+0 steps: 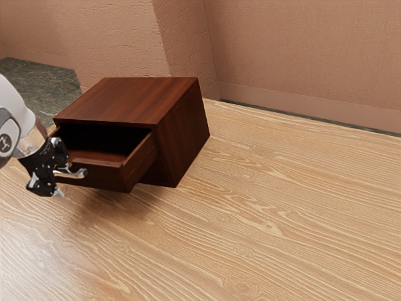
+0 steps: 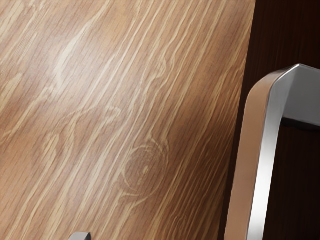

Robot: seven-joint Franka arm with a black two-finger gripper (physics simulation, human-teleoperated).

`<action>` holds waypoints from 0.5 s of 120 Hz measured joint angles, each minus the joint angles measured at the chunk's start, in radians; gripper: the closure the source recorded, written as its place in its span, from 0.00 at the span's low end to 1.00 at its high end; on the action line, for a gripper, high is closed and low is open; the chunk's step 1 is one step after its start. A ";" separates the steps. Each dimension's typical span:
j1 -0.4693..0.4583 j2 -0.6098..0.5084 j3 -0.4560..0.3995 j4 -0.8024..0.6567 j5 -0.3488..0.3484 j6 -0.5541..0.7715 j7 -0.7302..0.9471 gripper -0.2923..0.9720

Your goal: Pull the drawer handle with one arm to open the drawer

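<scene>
jutting from cabinet, drawer, hand at handle, wood table

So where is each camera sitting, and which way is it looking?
Exterior view: off to the arm's side, above the table, looking down at the cabinet and its part-open drawer; the white arm and black hand show at the exterior view's left.
Wrist view: on the hand, looking close past the metal handle to the table.
Shared: the handle, the drawer, the table.

No text, label, brand or number can be read. The dark brown wooden drawer cabinet and light wood-grain tabletop show bare grain.
</scene>
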 joint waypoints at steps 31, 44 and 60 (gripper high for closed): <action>0.005 -0.038 0.000 -0.040 -0.005 -0.001 -0.002 0.52; 0.005 -0.057 0.000 -0.061 -0.010 0.000 -0.002 0.52; 0.006 -0.082 0.000 -0.083 -0.012 0.000 -0.003 0.52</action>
